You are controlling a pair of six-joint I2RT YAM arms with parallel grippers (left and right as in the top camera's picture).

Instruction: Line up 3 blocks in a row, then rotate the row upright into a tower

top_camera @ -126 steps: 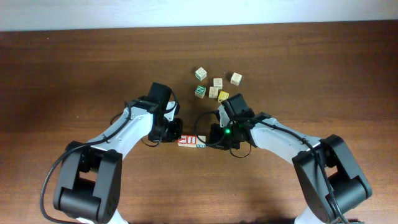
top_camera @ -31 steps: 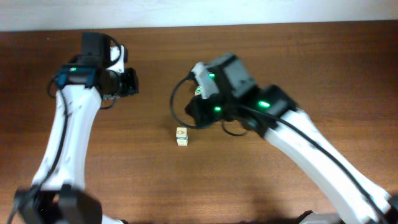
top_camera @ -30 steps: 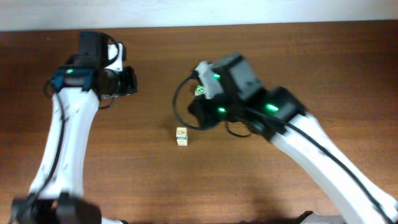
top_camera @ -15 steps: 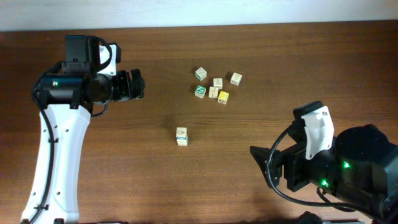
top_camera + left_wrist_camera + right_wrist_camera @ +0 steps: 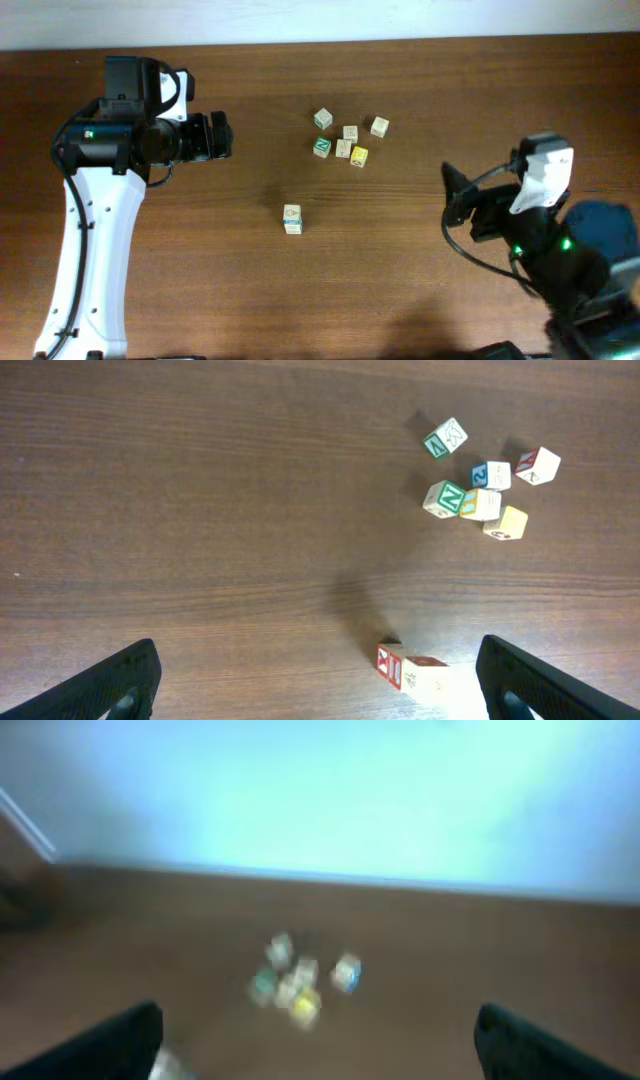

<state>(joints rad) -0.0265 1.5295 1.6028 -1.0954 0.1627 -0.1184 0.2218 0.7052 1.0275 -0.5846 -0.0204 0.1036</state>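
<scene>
The three blocks (image 5: 292,218) sit bunched mid-way across the bench (image 5: 250,300), seemingly stacked, though the view is too small to be sure. Your left gripper (image 5: 222,137) and right gripper (image 5: 450,193) hang well apart from them, fingers spread and empty, which suggests the rotation is done.

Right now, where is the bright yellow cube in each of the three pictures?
Overhead: yellow cube at the cluster's lower right, above centre.
Left wrist: the cube sits upper right, at the cluster's lower edge.
Right wrist: blurred yellow spot, lower centre.
Shared landmark: the green-faced cube to its left in the cluster.
</scene>
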